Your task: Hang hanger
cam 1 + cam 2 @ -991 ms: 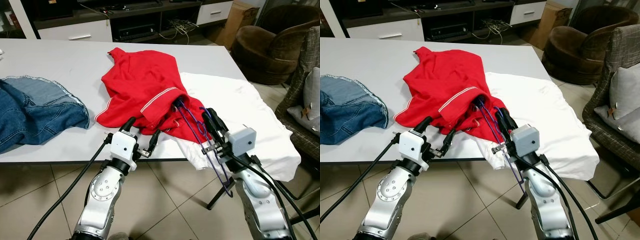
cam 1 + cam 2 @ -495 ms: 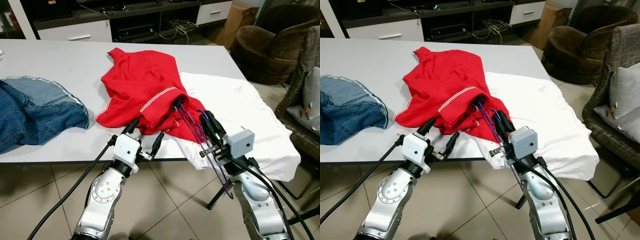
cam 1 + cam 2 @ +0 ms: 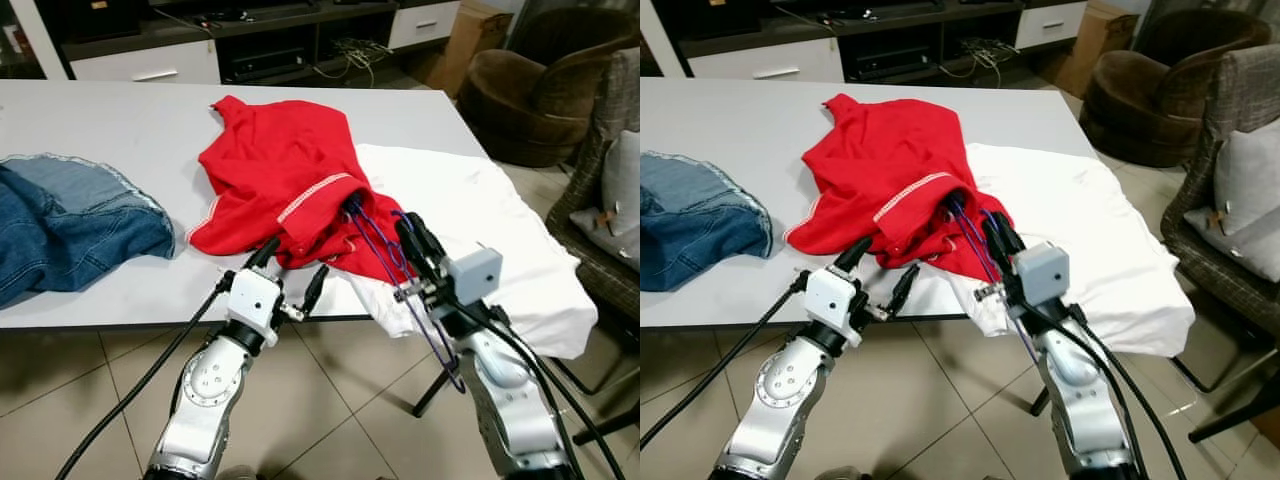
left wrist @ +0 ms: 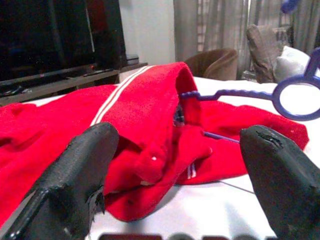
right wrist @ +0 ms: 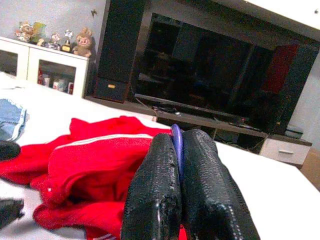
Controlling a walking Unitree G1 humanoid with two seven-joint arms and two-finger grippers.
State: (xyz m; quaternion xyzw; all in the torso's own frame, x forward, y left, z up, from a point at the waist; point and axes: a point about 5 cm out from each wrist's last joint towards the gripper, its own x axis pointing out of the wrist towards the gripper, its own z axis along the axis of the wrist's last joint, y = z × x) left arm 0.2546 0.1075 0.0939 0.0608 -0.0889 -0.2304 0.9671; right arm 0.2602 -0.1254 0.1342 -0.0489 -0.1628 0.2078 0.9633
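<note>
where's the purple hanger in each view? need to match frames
Left eye view: the thin purple plastic hanger runs from the red shirt's opening, lower right of centre, through the right pincer.
Right eye view: just below centre, again leaving the shirt.
Left wrist view: upper right, its arm and ring.
Right wrist view: a purple sliver clamped between the shut fingers.
Shared landmark: the crumpled red polo shirt with white stripes.
</note>
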